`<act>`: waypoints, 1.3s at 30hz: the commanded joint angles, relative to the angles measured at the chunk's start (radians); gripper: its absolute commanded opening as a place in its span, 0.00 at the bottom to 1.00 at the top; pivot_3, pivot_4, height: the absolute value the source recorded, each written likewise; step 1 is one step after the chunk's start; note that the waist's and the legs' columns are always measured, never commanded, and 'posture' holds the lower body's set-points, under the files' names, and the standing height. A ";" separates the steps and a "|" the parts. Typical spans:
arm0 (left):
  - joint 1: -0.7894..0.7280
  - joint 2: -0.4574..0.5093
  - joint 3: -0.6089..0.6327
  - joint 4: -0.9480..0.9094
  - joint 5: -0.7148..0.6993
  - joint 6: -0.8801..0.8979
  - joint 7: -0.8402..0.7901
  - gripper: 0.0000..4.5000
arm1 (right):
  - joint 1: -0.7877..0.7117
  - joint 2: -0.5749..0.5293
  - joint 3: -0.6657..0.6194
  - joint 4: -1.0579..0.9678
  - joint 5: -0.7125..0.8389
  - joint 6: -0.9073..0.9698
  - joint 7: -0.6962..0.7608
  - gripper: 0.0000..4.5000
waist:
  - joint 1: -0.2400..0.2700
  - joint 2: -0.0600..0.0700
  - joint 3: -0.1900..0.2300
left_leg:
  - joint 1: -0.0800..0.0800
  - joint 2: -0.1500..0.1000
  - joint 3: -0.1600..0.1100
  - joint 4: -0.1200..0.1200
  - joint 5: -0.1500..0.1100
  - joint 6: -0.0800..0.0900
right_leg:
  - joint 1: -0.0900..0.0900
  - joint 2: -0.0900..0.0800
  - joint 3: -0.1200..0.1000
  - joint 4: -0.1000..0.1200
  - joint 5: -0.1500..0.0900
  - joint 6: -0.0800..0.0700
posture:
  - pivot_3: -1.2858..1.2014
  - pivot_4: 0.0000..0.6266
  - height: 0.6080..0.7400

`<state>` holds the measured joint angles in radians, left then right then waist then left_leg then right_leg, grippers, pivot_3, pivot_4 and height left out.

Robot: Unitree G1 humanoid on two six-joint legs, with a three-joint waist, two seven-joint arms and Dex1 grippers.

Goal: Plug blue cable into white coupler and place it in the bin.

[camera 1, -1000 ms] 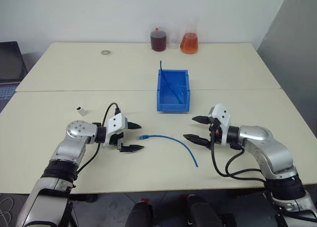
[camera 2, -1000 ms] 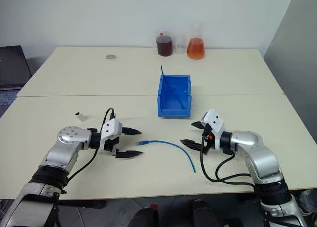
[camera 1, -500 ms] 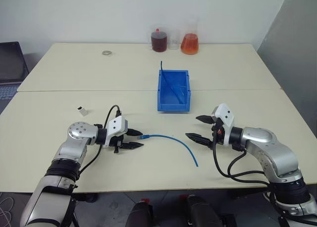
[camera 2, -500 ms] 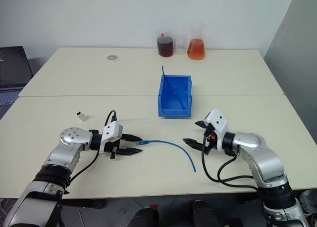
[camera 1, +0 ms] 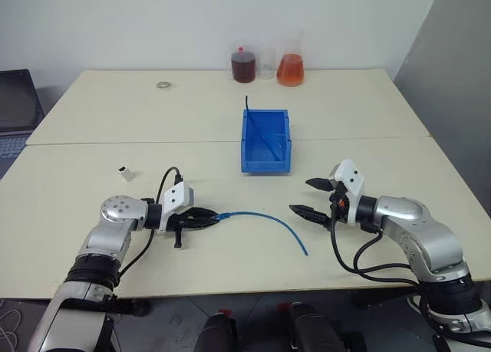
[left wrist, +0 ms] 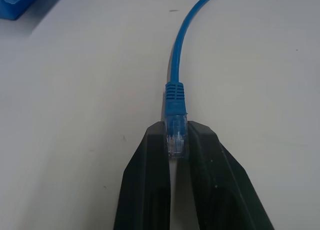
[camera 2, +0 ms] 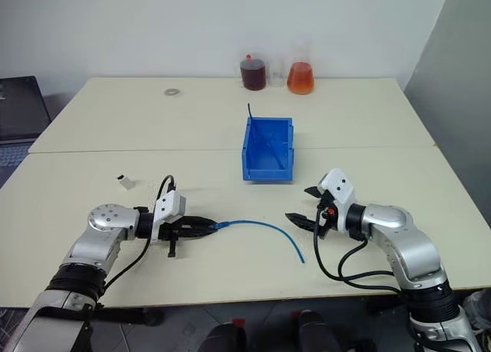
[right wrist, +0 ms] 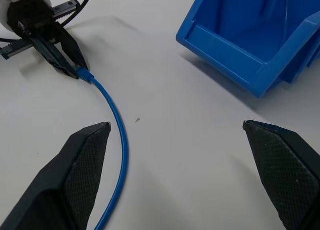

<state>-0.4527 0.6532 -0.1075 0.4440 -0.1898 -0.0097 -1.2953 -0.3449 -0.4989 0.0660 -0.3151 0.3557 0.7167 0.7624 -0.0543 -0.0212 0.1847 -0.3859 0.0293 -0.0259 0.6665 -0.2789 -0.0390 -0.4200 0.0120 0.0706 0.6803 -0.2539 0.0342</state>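
The left gripper (camera 1: 205, 217) has its fingers (left wrist: 150, 175) pinching the clear plug at the end of the cable (camera 1: 265, 217), low on the surface (camera 1: 230, 268). The hold is only at the fingertips, on a small hard plug — lifting or turning it could let it twist or slip out, and the cable's free length trailing toward the right gripper (camera 1: 313, 198) may drag and pull it askew.

The right gripper hovers with fingers spread wide and holds nothing. The coupler (camera 1: 126, 172) stands well apart, behind the left arm, so only the right arm must reach across to fetch it; that arm would cross over the cable and could snag it.

The bin (camera 1: 266, 141) sits behind the cable, and something thin and blue already lies in it.

There is open room between the two arms and in front of the bin. The near edge is close to the left arm. Flasks (camera 1: 291, 68) at the far edge are well clear.
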 commanded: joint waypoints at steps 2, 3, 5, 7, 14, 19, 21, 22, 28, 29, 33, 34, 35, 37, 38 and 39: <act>-0.018 -0.090 0.072 -0.364 -0.170 0.398 0.206 0.05 | -0.074 0.089 -0.167 -0.165 0.217 0.193 -0.124 1.00 | 0.007 0.000 0.000 | -0.004 0.000 -0.002 0.003 0.000 0.000 | -0.001 0.000 -0.001 0.000 0.000 0.000 | 0.52 0.24 1.00; -0.017 -0.106 0.081 -0.432 -0.206 0.479 0.244 0.05 | -0.077 0.104 -0.194 -0.190 0.264 0.237 -0.146 1.00 | 0.009 0.000 0.000 | -0.007 0.001 -0.003 0.006 0.000 0.000 | -0.002 0.000 -0.003 0.000 0.000 0.000 | 0.52 0.24 1.00; -0.018 -0.148 0.101 -0.542 -0.269 0.627 0.337 0.05 | -0.077 0.119 -0.237 -0.232 0.351 0.317 -0.175 1.00 | 0.011 -0.001 0.000 | -0.010 0.001 -0.006 0.010 0.000 0.000 | -0.001 0.000 -0.005 0.000 0.001 -0.001 | 0.52 0.24 1.00; -0.037 -0.213 0.136 -0.622 -0.363 0.770 0.442 0.05 | -0.070 0.116 -0.279 -0.261 0.451 0.387 -0.192 1.00 | 0.014 -0.001 0.000 | -0.010 0.000 -0.006 0.010 0.000 0.000 | -0.001 -0.001 -0.004 0.000 0.001 -0.001 | 0.52 0.24 1.00; -0.090 -0.377 0.227 -0.706 -0.596 1.035 0.642 0.05 | -0.075 0.055 -0.392 -0.215 0.666 0.500 -0.241 1.00 | 0.019 -0.001 0.000 | -0.009 -0.001 -0.005 0.010 0.000 0.000 | 0.000 -0.001 -0.004 0.000 0.000 0.001 | 0.52 0.24 1.00; -0.126 -0.433 0.288 -0.697 -0.776 1.157 0.697 0.05 | -0.109 0.066 -0.417 -0.128 0.753 0.504 -0.290 1.00 | 0.012 -0.001 0.000 | -0.007 0.000 -0.005 0.010 0.000 0.000 | 0.000 0.001 -0.002 0.000 0.000 0.001 | 0.52 0.24 1.00; -0.130 -0.435 0.307 -0.685 -0.847 1.201 0.700 0.05 | -0.118 0.079 -0.425 -0.094 0.805 0.511 -0.312 1.00 | 0.010 -0.001 0.000 | -0.007 0.000 -0.004 0.010 0.000 0.000 | 0.000 0.001 -0.002 0.000 0.000 0.001 | 0.52 0.24 1.00; -0.130 -0.434 0.317 -0.680 -0.879 1.217 0.702 0.05 | -0.123 0.088 -0.429 -0.076 0.839 0.515 -0.326 1.00 | 0.008 -0.001 0.000 | -0.007 0.000 -0.004 0.010 0.000 0.000 | -0.001 0.001 -0.001 0.000 0.000 0.001 | 0.52 0.24 1.00; -0.130 -0.416 0.324 -0.658 -0.955 1.244 0.729 0.05 | -0.146 0.118 -0.433 -0.007 0.989 0.495 -0.427 1.00 | 0.006 -0.001 0.000 | -0.008 0.000 -0.003 0.010 0.000 0.000 | -0.001 0.001 -0.001 0.000 0.000 0.001 | 0.52 0.24 1.00; -0.129 -0.415 0.322 -0.658 -0.959 1.243 0.733 0.05 | -0.147 0.116 -0.431 -0.001 1.011 0.492 -0.439 1.00 | 0.005 -0.001 0.000 | -0.008 0.000 -0.003 0.010 0.000 0.000 | -0.001 0.001 -0.001 0.000 0.000 0.001 | 0.52 0.24 1.00; -0.119 -0.407 0.312 -0.660 -0.963 1.233 0.740 0.05 | -0.150 0.115 -0.419 0.016 1.106 0.476 -0.493 1.00 | 0.004 -0.001 0.000 | -0.008 0.000 -0.003 0.010 0.000 0.000 | -0.001 0.001 -0.001 -0.001 0.000 0.002 | 0.52 0.24 1.00; -0.119 -0.407 0.314 -0.659 -0.968 1.232 0.743 0.05 | -0.150 0.111 -0.413 0.016 1.120 0.472 -0.500 1.00 | 0.004 -0.001 0.000 | -0.008 0.000 -0.003 0.010 0.000 0.000 | -0.001 0.001 -0.001 -0.001 0.000 0.002 | 0.52 0.24 1.00; -0.119 -0.409 0.318 -0.658 -0.975 1.232 0.748 0.05 | -0.149 0.106 -0.406 0.015 1.130 0.469 -0.505 1.00 | 0.004 -0.001 0.000 | -0.008 0.000 -0.003 0.010 0.000 0.000 | -0.001 0.001 -0.001 -0.001 0.000 0.002 | 0.52 0.24 1.00; -0.119 -0.405 0.317 -0.657 -0.978 1.230 0.751 0.05 | -0.146 0.102 -0.391 0.013 1.152 0.460 -0.515 1.00 | 0.004 -0.001 0.000 | -0.008 0.000 -0.003 0.010 0.000 0.000 | -0.001 0.001 -0.001 -0.001 0.000 0.002 | 0.52 0.24 1.00; -0.118 -0.402 0.315 -0.657 -0.977 1.228 0.750 0.05 | -0.144 0.101 -0.383 0.011 1.159 0.456 -0.518 1.00 | 0.004 -0.001 0.000 | -0.008 0.000 -0.003 0.010 0.000 0.000 | -0.001 0.001 -0.001 -0.001 0.000 0.002 | 0.52 0.24 1.00; -0.116 -0.400 0.312 -0.658 -0.976 1.226 0.750 0.05 | -0.141 0.100 -0.375 0.009 1.161 0.453 -0.516 1.00 | 0.003 -0.001 0.000 | -0.008 0.000 -0.003 0.010 0.000 0.000 | -0.001 0.001 -0.001 -0.001 0.000 0.002 | 0.52 0.24 1.00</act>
<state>-0.5662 0.2457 0.2037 -0.1979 -1.1391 1.2338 -0.5427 -0.4819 -0.3907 -0.3194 -0.2808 1.4760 1.1960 0.2489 -0.0508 -0.0220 0.1849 -0.3939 0.0291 -0.0287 0.6765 -0.2790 -0.0389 -0.4209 0.0128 0.0697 0.6793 -0.2536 0.0359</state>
